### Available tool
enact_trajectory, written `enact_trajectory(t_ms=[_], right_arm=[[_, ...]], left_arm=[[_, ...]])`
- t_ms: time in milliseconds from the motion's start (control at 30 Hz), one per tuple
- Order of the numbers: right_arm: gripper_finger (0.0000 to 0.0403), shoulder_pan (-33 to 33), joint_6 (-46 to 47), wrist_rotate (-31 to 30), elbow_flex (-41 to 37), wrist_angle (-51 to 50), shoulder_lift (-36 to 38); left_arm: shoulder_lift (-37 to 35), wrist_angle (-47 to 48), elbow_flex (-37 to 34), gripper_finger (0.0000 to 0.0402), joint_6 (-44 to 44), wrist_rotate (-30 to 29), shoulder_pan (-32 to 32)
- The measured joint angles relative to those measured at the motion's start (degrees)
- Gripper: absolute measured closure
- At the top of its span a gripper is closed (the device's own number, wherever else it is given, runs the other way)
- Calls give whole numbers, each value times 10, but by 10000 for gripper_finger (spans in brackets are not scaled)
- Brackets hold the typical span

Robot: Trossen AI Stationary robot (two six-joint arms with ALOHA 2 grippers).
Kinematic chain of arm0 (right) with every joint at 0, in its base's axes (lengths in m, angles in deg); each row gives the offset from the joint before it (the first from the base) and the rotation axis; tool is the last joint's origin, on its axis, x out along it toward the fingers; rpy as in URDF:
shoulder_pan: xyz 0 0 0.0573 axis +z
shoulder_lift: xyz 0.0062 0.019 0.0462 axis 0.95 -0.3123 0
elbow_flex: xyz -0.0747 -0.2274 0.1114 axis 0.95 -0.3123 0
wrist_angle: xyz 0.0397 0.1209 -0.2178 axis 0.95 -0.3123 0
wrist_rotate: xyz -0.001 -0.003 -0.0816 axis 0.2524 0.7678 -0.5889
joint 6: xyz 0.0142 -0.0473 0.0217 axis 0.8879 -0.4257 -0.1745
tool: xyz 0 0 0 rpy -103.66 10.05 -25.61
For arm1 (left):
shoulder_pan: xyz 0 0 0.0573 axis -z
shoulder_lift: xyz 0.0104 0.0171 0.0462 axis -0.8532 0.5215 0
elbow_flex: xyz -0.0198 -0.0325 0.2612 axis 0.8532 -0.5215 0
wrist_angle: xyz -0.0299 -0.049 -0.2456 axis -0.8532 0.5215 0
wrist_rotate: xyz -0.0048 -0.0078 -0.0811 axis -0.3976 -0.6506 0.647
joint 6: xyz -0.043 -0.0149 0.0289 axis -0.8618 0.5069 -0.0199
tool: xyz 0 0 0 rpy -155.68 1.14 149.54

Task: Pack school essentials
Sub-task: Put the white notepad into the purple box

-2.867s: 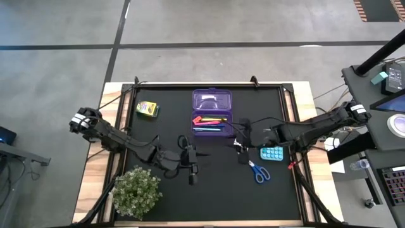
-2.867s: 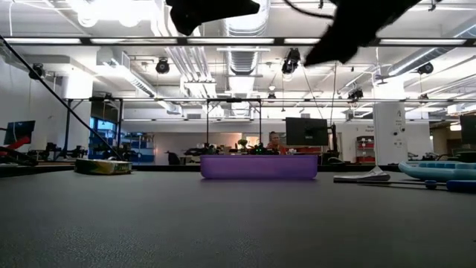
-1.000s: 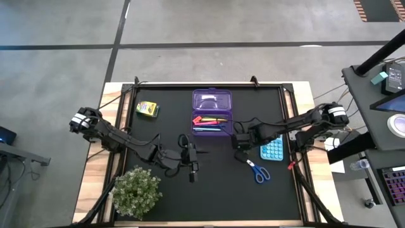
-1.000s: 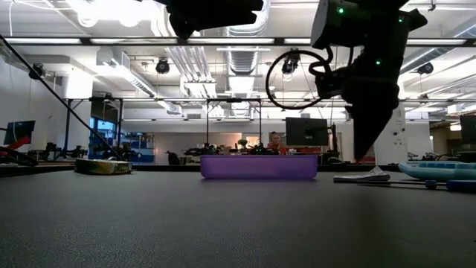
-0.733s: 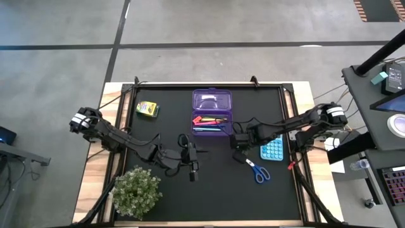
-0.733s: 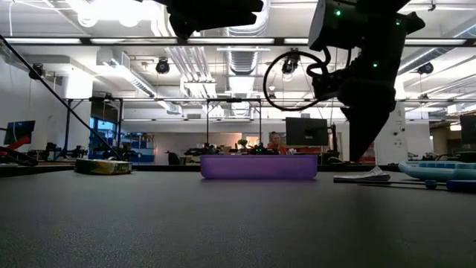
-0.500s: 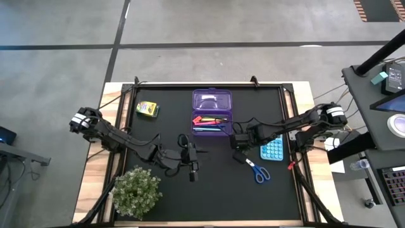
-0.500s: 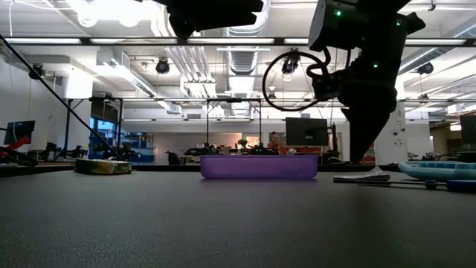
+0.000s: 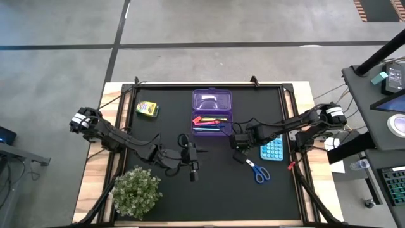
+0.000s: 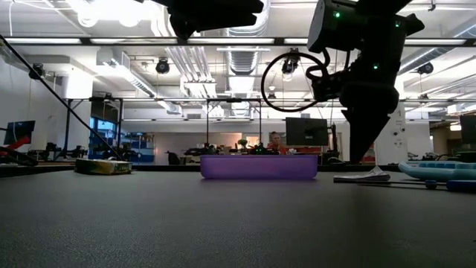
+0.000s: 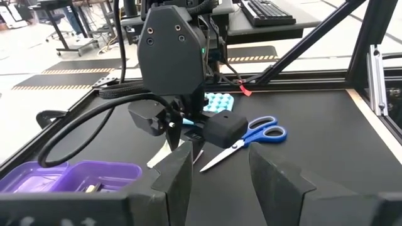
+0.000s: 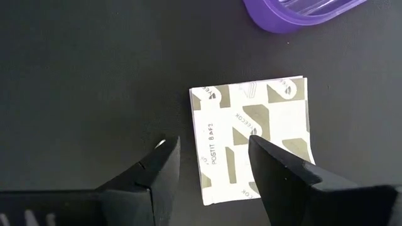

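Note:
The white patterned square (image 12: 254, 135) lies flat on the black mat, near the purple case (image 9: 212, 111) that holds several coloured pens (image 9: 211, 120). My right gripper (image 12: 210, 147) is open and points down just over the square, one finger above it and one beside it. The left wrist view shows that gripper (image 11: 174, 135) over the square (image 11: 162, 156). The blue-handled scissors (image 9: 258, 171) and the yellow-green crayon box (image 9: 147, 109) lie on the mat. My left gripper (image 11: 220, 172) waits open at mid-table (image 9: 192, 168). My right gripper comes at the white patterned square from above, pointing down, with one finger (image 12: 276, 163) over the square's face and the other off its edge (image 12: 196, 144). Whether a fingertip touches the square I cannot tell.
A light-blue dotted tray (image 9: 272, 151) lies right of my right gripper. The bushy potted plant (image 9: 136, 190) stands at the near left corner. The raised frame (image 9: 294, 126) borders the mat. Bare mat shows toward the near edge (image 9: 215, 196).
My right gripper has come down over the white square and has barely moved since. Its fingers have stayed open. Nothing on the mat has moved.

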Motion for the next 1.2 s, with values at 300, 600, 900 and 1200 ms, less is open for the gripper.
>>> enact_trajectory(t_ms=[300,600,900,1200], right_arm=[[228,-1,-11,0,0,3,0],[229,-1,-9,0,0,3,0],[229,-1,-9,0,0,10,0],[229,-1,-9,0,0,16,0]], left_arm=[[0,-30,1,263,0,-1,-10],[0,-30,0,263,-5,-1,-11],[0,-30,0,263,-5,-1,-11],[0,-30,0,263,-5,0,-11]])
